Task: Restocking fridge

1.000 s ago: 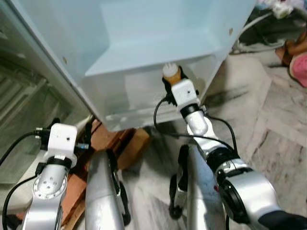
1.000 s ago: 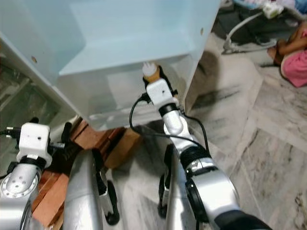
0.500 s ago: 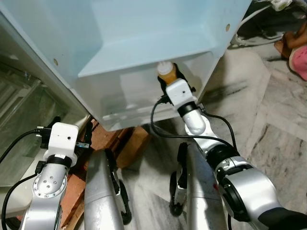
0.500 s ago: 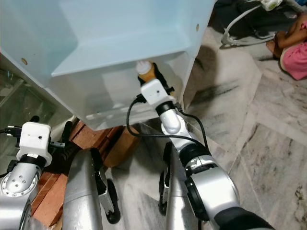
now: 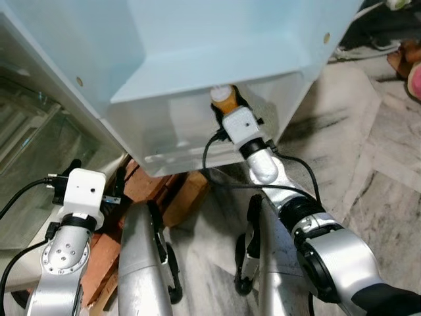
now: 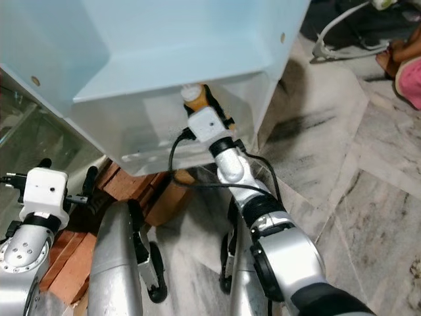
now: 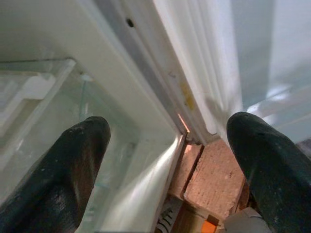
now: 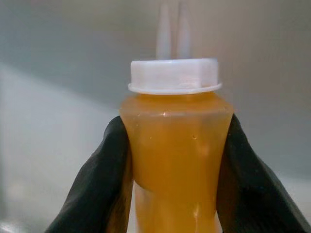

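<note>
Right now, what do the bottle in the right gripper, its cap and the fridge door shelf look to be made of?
Bottle: likely clear glossy plastic; the orange liquid shows through. Cap: opaque white plastic, matte, moulded edges. Door shelf: translucent, frosted-looking plastic, probably. The right gripper clamps the bottle between black fingers that look rubbery.

One orange bottle (image 8: 175, 160), two grippers, a few bricks (image 5: 141, 187).

Bottle (image 5: 222, 99) at the door shelf (image 5: 197, 131) rim; bricks (image 5: 172, 194) below, on the floor (image 5: 368, 164).
</note>
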`<state>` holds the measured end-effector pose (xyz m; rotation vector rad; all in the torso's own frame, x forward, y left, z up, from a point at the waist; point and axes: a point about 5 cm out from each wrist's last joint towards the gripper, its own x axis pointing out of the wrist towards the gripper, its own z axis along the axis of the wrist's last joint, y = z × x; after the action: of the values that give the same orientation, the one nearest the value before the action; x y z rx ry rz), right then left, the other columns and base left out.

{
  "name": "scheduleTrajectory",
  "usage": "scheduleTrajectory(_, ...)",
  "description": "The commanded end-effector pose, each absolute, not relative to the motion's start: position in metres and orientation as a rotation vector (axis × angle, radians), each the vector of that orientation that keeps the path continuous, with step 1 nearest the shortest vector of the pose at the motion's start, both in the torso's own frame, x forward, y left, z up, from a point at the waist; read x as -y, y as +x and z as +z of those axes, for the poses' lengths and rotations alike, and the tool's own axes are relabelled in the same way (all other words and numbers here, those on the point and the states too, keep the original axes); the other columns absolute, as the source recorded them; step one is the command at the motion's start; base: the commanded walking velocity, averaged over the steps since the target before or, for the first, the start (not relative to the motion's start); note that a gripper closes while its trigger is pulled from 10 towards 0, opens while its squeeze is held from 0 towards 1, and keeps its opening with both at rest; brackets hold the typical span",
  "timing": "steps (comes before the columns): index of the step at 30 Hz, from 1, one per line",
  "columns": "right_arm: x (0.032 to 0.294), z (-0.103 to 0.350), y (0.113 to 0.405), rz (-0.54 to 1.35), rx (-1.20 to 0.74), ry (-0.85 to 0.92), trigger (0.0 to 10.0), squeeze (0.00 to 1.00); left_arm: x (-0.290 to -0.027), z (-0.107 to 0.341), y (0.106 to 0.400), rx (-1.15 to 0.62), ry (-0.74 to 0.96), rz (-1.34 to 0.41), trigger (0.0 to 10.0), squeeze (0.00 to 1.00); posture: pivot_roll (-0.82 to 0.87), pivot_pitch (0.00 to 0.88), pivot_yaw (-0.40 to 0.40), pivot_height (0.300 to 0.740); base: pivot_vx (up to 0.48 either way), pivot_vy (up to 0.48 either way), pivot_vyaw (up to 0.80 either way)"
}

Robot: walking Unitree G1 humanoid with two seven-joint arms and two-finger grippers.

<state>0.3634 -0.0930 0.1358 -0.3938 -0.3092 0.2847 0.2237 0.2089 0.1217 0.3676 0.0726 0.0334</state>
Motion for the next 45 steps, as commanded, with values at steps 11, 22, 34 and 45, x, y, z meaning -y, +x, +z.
scheduleTrajectory(11,0.148,0.073,0.347,0.151,-0.072,-0.333,10.0,0.00,-0.206,0.116,0.228,-0.097,0.362,0.012,10.0,0.00,0.21,0.335,0.037,0.511,0.000,0.000,0.00)
scheduleTrajectory(22,0.165,0.073,0.349,0.069,-0.110,-0.314,10.0,0.00,-0.203,0.115,0.234,-0.090,0.357,0.007,10.0,0.00,0.20,0.309,0.030,0.511,0.000,0.000,0.00)
scheduleTrajectory(34,0.176,0.080,0.352,-0.003,-0.094,-0.272,10.0,1.00,-0.201,0.113,0.238,-0.092,0.352,0.001,10.0,0.00,0.19,0.300,0.031,0.511,0.000,0.000,0.00)
scheduleTrajectory(45,0.182,0.089,0.353,-0.081,-0.027,-0.286,10.0,1.00,-0.197,0.113,0.243,-0.081,0.343,-0.008,10.0,0.00,0.18,0.279,0.037,0.511,0.000,0.000,0.00)
